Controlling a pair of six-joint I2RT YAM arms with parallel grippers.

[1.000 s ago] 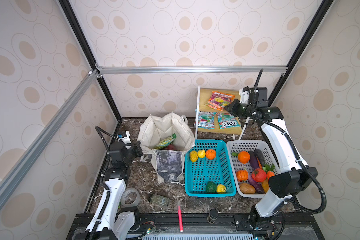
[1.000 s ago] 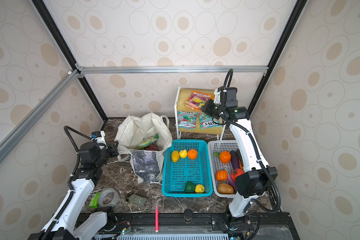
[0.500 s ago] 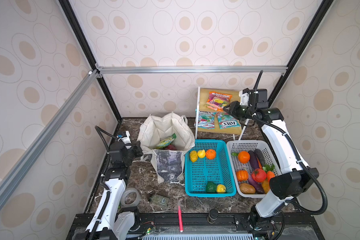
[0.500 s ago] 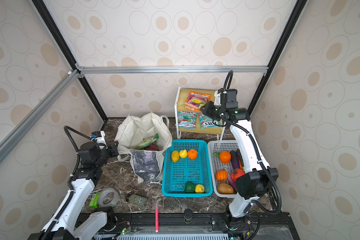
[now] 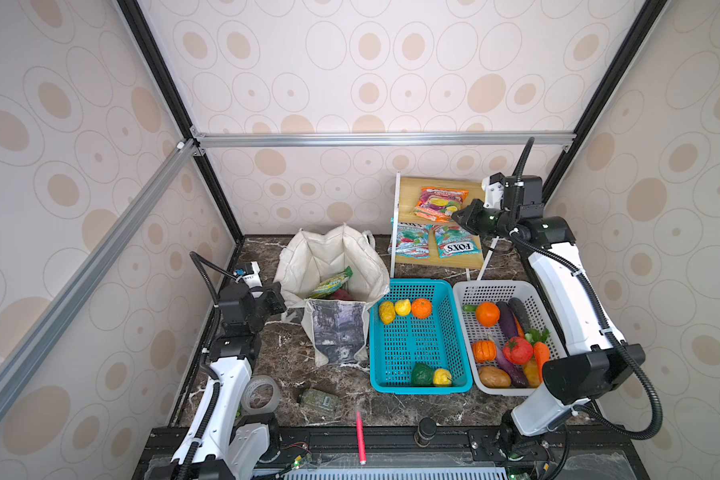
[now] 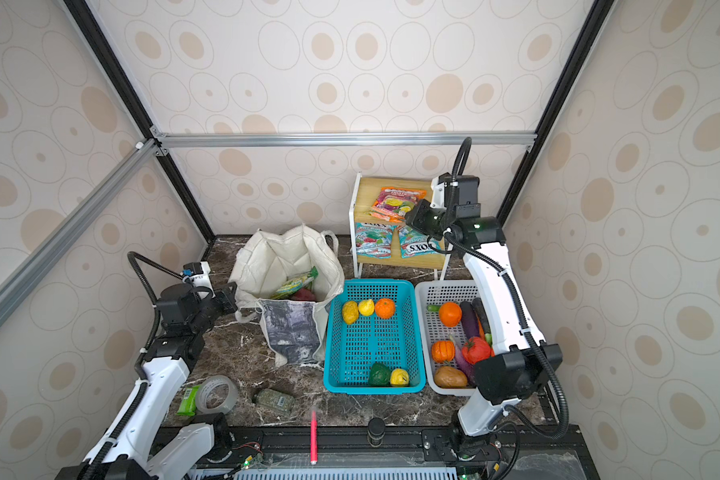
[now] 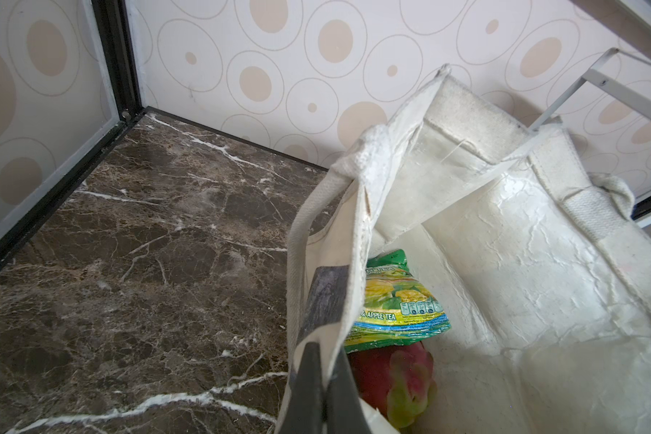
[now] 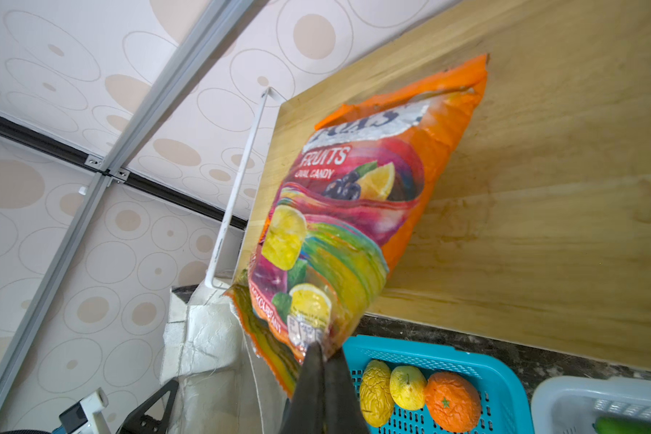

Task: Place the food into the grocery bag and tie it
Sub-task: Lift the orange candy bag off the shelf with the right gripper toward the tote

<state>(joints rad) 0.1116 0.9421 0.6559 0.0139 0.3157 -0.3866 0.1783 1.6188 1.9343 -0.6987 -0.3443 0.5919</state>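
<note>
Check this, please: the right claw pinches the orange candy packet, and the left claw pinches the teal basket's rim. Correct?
One error: the left claw pinches the grocery bag at its rim, not the teal basket, as the left wrist view shows. The right claw does pinch the orange candy packet.

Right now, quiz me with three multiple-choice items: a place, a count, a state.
1. Where is the green packet? A in the grocery bag; B in the white basket; C on the wooden shelf.
2. How many toy pieces lie in the teal basket? A three; B five; C eight.
3. The right gripper is: A open; B shut on the orange packet; C shut on the grocery bag.
A: it leans inside the bag, above a dragon fruit. B: three at the far end, two near. B: it pinches the packet's corner.
</note>
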